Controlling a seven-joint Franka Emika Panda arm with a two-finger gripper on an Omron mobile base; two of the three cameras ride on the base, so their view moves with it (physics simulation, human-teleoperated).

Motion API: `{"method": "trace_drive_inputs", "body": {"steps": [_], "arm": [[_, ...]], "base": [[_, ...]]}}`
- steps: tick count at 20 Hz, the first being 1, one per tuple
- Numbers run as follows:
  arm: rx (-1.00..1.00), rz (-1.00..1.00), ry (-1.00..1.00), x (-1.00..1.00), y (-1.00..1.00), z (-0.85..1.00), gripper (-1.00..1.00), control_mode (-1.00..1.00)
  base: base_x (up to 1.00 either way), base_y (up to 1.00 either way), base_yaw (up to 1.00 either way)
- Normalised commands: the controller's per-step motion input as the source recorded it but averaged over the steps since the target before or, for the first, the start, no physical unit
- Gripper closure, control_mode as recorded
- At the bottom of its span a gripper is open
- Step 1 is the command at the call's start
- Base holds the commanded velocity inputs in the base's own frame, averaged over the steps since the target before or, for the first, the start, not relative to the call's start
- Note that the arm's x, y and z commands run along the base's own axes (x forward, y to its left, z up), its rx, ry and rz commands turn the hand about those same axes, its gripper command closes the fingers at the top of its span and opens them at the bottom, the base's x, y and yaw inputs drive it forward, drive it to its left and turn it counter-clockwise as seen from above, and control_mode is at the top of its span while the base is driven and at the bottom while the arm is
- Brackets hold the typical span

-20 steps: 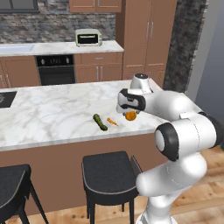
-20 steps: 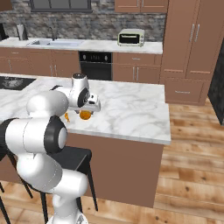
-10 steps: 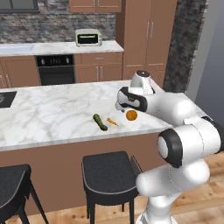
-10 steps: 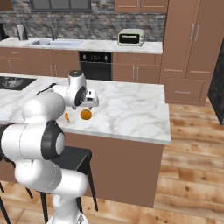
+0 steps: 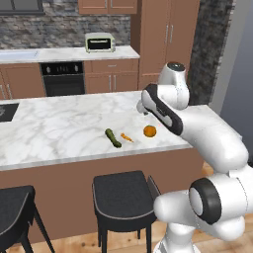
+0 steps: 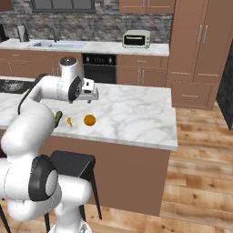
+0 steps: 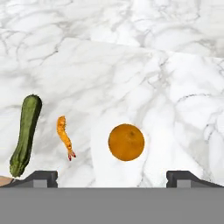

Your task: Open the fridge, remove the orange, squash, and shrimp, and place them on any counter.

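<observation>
The orange (image 5: pixel 149 131) (image 6: pixel 89 120) (image 7: pixel 126 142) rests free on the white marble island counter (image 5: pixel 59 128) (image 6: pixel 132 118) (image 7: pixel 131 52) near its front edge. Left of it in the hand view lie the thin shrimp (image 7: pixel 64 137) (image 5: pixel 127 138) (image 6: pixel 69 122) and the dark green squash (image 7: pixel 25 134) (image 5: pixel 113 138) (image 6: pixel 58 118). My gripper (image 7: pixel 111 177) (image 5: pixel 143 109) (image 6: pixel 92 97) hangs open above the orange, pointing down, with nothing between its fingers. The fridge is out of view.
Two black stools (image 5: pixel 123 195) (image 5: pixel 12 212) stand along the island's front. A toaster oven (image 5: pixel 100 42) sits on the back counter to the right of the black oven (image 5: pixel 62 79). Tall wooden cabinets (image 5: pixel 165 39) rise behind. Wooden floor (image 6: pixel 200 173) lies to the right.
The jaws have opened off the orange, which now lies on the counter. The hand has risen up and back from it.
</observation>
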Motion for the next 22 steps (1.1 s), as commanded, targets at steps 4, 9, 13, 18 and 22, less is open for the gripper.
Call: {"method": "trace_drive_inputs", "body": {"steps": [4, 9, 13, 18, 22], "arm": [[0.0, -0.05, 0.0, -0.34, -0.06, 1.0, -1.0, -1.0], [0.0, -0.05, 0.0, -0.06, -0.05, 1.0, -1.0, -1.0], [0.0, -0.1, 0.0, -0.15, 0.0, 0.65, -1.0, -1.0], [0.0, -0.22, -0.04, -0.73, 0.0, -0.25, -1.0, -1.0], [0.0, -0.25, -0.08, -0.98, -0.02, -0.69, -1.0, -1.0]], "base": [[0.0, 0.0, 0.0], [0.0, 0.0, 0.0], [0.0, 0.0, 0.0], [0.0, 0.0, 0.0], [0.0, 0.0, 0.0]]}}
